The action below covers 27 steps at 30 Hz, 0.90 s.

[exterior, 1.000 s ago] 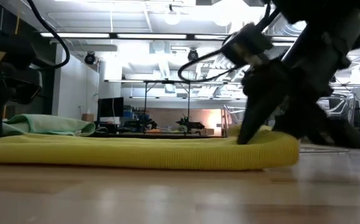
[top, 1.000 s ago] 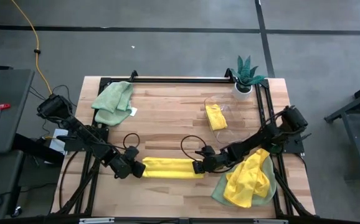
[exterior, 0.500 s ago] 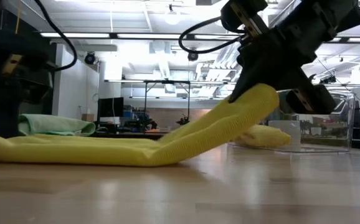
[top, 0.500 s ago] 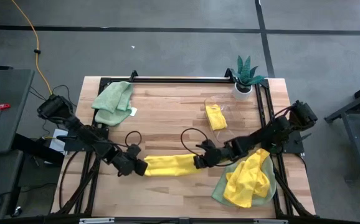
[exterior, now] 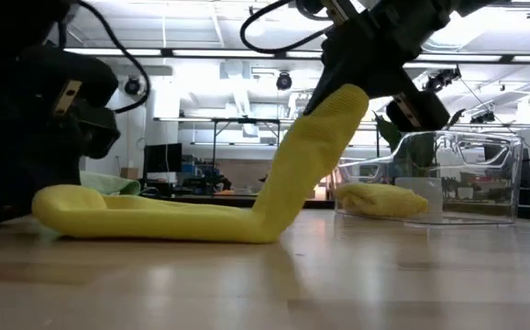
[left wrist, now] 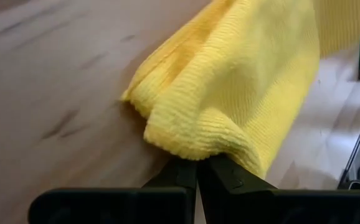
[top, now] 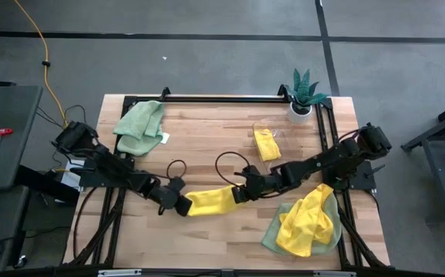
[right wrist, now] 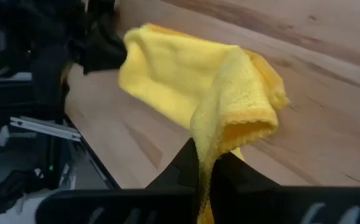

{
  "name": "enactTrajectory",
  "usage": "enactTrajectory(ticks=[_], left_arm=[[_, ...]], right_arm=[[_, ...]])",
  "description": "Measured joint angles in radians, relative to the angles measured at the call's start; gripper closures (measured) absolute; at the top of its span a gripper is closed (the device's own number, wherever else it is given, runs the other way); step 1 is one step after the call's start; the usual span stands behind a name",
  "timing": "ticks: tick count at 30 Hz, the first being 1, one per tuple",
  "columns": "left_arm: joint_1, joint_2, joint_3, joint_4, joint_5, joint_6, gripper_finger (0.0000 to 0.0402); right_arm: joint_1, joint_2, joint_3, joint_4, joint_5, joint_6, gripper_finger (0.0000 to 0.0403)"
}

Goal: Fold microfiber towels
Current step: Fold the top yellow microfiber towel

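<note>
Yellow towel near the table's middle; I've got my right gripper clenched on its end, now lifted and carried toward the left gripper, which pins the other end; final fold under way.

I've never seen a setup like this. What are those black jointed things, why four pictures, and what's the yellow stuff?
They are two robot arms at a wooden table, folding towels. One picture looks down from above, one sits level with the tabletop, and two come from cameras on the arms' wrists. The left gripper and right gripper each pinch an end of a yellow towel; the right end is lifted. Also there: a green towel, a clear box with a folded yellow towel, a towel pile and a plant.
</note>
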Motion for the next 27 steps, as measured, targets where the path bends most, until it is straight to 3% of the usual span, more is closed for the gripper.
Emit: enactTrajectory(ticks=[12, 19, 27], left_arm=[[0.073, 0.156, 0.159, 0.016, -0.001, 0.175, 0.0401], [0.114, 0.162, 0.192, 0.038, -0.035, 0.324, 0.0401], [0.162, 0.162, 0.197, 0.061, 0.008, 0.354, 0.0401]], right_arm=[[-0.010, 0.000, 0.005, 0.029, -0.023, -0.001, 0.0403], [-0.009, 0.070, 0.005, 0.059, -0.041, 0.016, 0.0403], [-0.013, 0.170, 0.064, 0.102, 0.002, 0.053, 0.0403]])
